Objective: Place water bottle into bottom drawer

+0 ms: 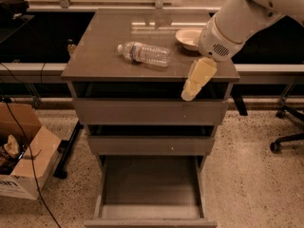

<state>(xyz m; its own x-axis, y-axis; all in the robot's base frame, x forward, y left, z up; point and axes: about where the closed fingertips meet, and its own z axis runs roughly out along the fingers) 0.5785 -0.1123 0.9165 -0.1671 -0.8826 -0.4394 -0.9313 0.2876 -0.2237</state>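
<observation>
The water bottle (145, 53) lies on its side on the cabinet top (99, 56). Its long axis runs nearly left to right, with the cap pointing left and the base toward the gripper (188, 94). The gripper hangs off the front edge, apart from the bottle and tilted down-left. It grasps nothing, and I cannot tell whether it is open or closed. The cream bowl (188, 37) sits behind it, and the bottom drawer (149, 182) stands pulled out well below.

Water bottle (145, 53) lies mid cabinet (95, 63) top, bowl (189, 37) behind-rt of it; gripper (190, 92) hangs at top's front-rt edge; bottom drawer (151, 184) open below; cardboard box (26, 163) floor-left.
</observation>
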